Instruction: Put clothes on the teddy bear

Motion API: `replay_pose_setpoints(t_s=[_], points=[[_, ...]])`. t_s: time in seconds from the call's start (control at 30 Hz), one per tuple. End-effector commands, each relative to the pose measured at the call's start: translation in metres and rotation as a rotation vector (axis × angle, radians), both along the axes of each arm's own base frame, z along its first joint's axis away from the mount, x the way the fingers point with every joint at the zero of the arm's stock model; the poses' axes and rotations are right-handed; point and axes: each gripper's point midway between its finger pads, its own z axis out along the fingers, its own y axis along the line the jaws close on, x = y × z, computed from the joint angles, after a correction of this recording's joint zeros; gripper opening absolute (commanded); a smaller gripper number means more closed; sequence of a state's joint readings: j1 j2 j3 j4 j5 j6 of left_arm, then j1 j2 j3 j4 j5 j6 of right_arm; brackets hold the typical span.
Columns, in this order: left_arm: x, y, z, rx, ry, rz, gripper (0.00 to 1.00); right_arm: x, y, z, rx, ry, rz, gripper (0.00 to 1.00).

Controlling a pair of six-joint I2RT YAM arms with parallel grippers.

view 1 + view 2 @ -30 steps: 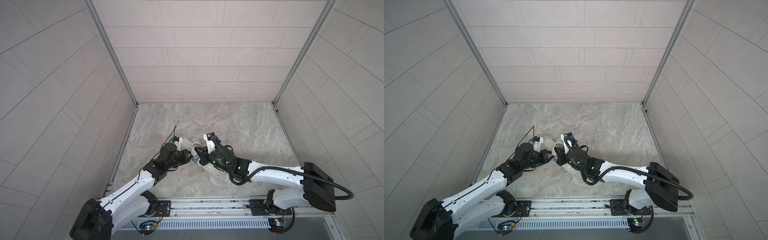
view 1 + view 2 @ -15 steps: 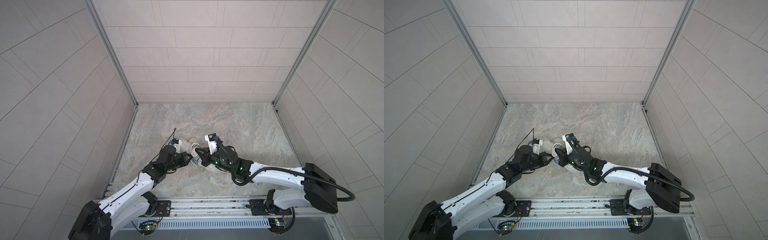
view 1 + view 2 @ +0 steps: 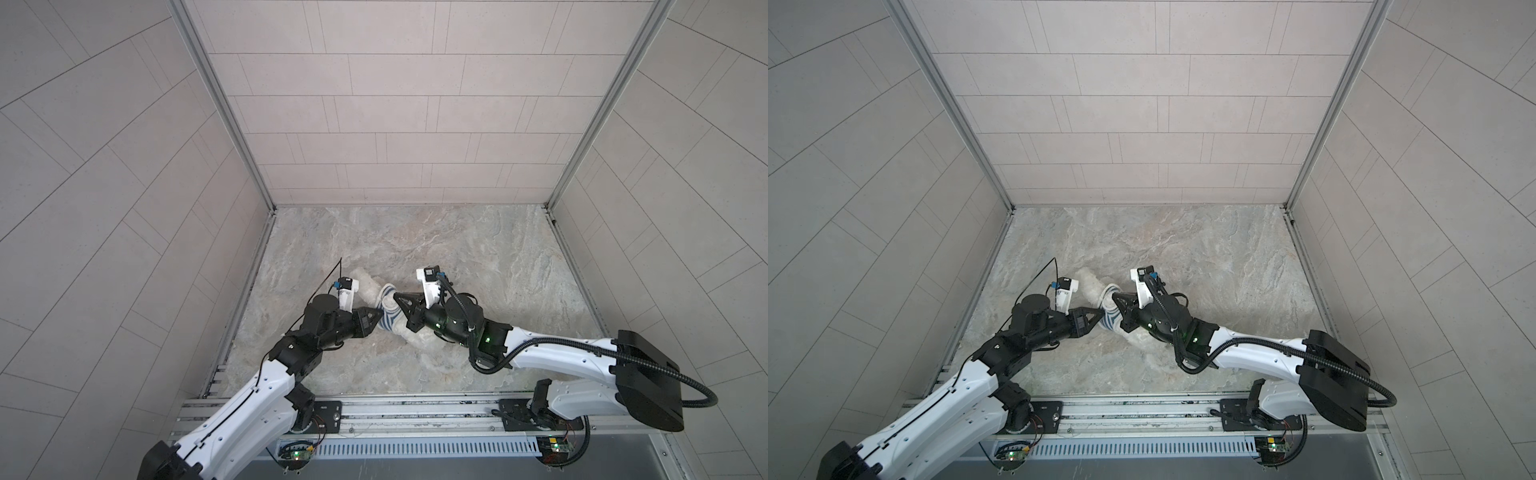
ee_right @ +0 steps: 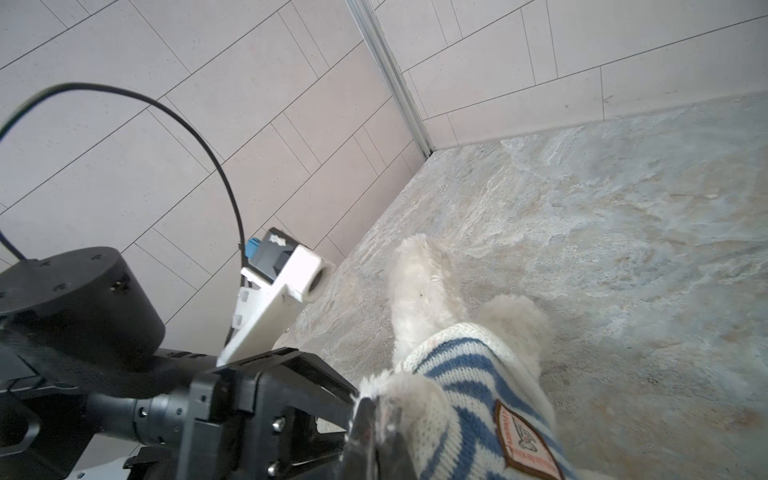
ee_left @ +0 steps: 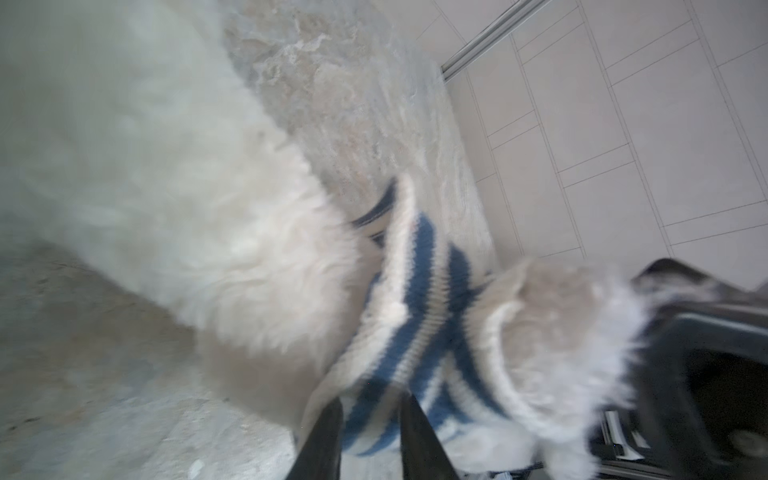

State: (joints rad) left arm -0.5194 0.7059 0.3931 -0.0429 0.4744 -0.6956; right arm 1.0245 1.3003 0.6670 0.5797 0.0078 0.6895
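The teddy bear [image 3: 365,286] [image 3: 1090,282] lies on the stone floor between both arms, fluffy and white. A blue-and-white striped shirt [image 3: 388,320] [image 3: 1111,320] is bunched round its middle. My left gripper [image 3: 377,321] [image 3: 1098,318] points at the shirt from the left. In the left wrist view this gripper [image 5: 370,401] stands open, with the striped shirt [image 5: 419,299] between its tips. My right gripper [image 3: 397,297] [image 4: 380,409] is shut on a furry limb of the bear at a shirt opening. The shirt's badge [image 4: 523,440] faces the right wrist camera.
Tiled walls close the floor [image 3: 478,257] on three sides, with metal corner posts [image 3: 266,199]. A metal rail [image 3: 415,411] carrying both arm bases runs along the front edge. The left arm's black cable [image 4: 199,137] loops above its wrist.
The left gripper's jaws have parted from shut to open at the shirt. The right gripper stays shut on the bear. The left arm has drawn back to the left and toward the front; the right arm has barely shifted.
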Motion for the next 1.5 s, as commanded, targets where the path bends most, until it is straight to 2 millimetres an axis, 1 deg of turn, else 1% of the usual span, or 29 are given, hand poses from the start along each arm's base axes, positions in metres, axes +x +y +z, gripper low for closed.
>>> replay_pose_setpoints(t_s=[0.0, 0.13, 0.23, 0.33, 0.4, 0.5, 0.7, 0.73, 0.77, 0.87, 0.97, 1.03, 1.07, 1.1, 1.2, 1.33, 1.37, 1.47], points=[[-0.001, -0.011, 0.032, -0.037, -0.107, -0.071, 0.41, 0.002, -0.001, 0.04, 0.121, -0.05, -0.01, 0.0], [0.003, -0.015, 0.029, -0.052, -0.103, -0.062, 0.43, 0.003, 0.002, 0.042, 0.127, -0.048, -0.007, 0.0], [0.004, -0.02, 0.03, -0.057, -0.12, -0.066, 0.43, 0.003, 0.004, 0.044, 0.152, -0.045, -0.01, 0.0], [0.005, -0.024, 0.033, -0.052, -0.148, -0.076, 0.44, 0.004, 0.006, 0.047, 0.183, -0.046, -0.014, 0.0], [0.007, -0.028, 0.031, -0.026, -0.18, -0.081, 0.44, 0.005, 0.006, 0.05, 0.232, -0.048, -0.016, 0.0], [0.014, -0.03, 0.025, 0.024, -0.233, -0.051, 0.44, 0.007, 0.005, 0.049, 0.304, -0.033, -0.028, 0.0], [0.032, -0.026, 0.029, 0.011, -0.297, 0.049, 0.42, 0.009, 0.009, 0.046, 0.352, -0.007, -0.041, 0.0], [0.034, -0.026, 0.029, 0.015, -0.301, 0.055, 0.4, 0.01, 0.009, 0.044, 0.347, -0.004, -0.046, 0.0], [0.036, -0.026, 0.029, 0.023, -0.304, 0.059, 0.36, 0.011, 0.008, 0.042, 0.342, 0.001, -0.055, 0.0], [0.039, -0.025, 0.026, 0.045, -0.301, 0.068, 0.22, 0.012, 0.005, 0.04, 0.34, 0.005, -0.074, 0.0], [0.043, -0.017, 0.016, 0.079, -0.277, 0.115, 0.08, 0.013, 0.001, 0.038, 0.332, 0.008, -0.091, 0.0], [0.044, -0.015, 0.013, 0.089, -0.271, 0.124, 0.02, 0.013, -0.002, 0.036, 0.327, 0.012, -0.101, 0.0], [0.043, -0.016, 0.011, 0.09, -0.266, 0.121, 0.0, 0.013, -0.005, 0.032, 0.319, 0.016, -0.108, 0.0], [0.043, -0.015, 0.011, 0.09, -0.263, 0.121, 0.0, 0.012, -0.008, 0.024, 0.306, 0.025, -0.115, 0.0], [0.04, -0.011, 0.0, 0.112, -0.231, 0.133, 0.0, 0.01, -0.017, 0.021, 0.297, 0.024, -0.131, 0.0], [0.034, -0.004, -0.025, 0.169, -0.173, 0.131, 0.0, 0.008, -0.034, 0.018, 0.258, 0.01, -0.172, 0.0], [0.033, -0.003, -0.031, 0.18, -0.162, 0.128, 0.0, 0.008, -0.039, 0.014, 0.239, 0.011, -0.186, 0.0], [0.03, 0.0, -0.044, 0.192, -0.139, 0.134, 0.0, 0.007, -0.052, 0.01, 0.2, 0.009, -0.211, 0.0]])
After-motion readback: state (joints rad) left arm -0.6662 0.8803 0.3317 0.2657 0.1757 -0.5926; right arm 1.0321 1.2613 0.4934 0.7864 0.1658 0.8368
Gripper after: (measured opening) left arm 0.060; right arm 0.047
